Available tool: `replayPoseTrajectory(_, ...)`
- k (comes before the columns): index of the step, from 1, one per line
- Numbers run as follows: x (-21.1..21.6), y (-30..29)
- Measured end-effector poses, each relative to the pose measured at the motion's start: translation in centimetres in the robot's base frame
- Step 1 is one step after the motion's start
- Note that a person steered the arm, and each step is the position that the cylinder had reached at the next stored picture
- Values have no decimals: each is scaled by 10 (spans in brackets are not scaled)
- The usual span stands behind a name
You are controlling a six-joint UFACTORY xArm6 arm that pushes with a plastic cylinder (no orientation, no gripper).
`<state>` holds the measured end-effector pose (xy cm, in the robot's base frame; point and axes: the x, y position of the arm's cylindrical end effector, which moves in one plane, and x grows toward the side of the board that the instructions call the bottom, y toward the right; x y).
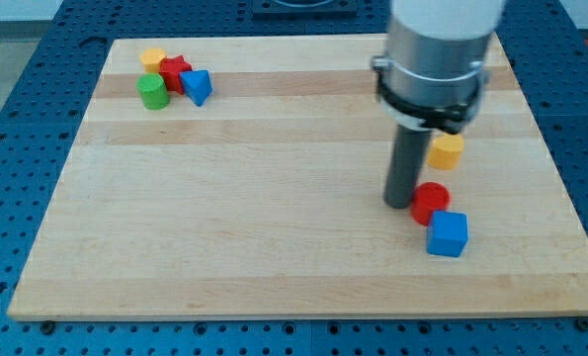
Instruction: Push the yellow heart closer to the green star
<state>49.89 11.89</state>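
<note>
My tip [399,205] rests on the wooden board [274,237] at the view's right, just left of a red cylinder [431,203] and close against it. A yellow block [447,150] lies just above and to the right of the tip, partly hidden behind the arm, so its shape is unclear. A second yellow block [153,57] sits at the view's top left. No green star shows; the only green block is a green cylinder [153,92] at the top left. The arm's grey body [437,59] hides part of the board's upper right.
A blue cube [448,234] touches the red cylinder from below right. At the top left, a red star [175,73] and a blue triangular block [197,87] cluster with the green cylinder and the yellow block. The board's right edge [560,188] is near the right-hand blocks.
</note>
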Motion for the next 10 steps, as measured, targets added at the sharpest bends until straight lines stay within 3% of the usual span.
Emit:
replayPoseTrajectory(2, -7, 43)
replayPoseTrajectory(5, -39, 46)
replayPoseTrajectory(9, -165, 45)
replayPoseTrajectory(10, -159, 42)
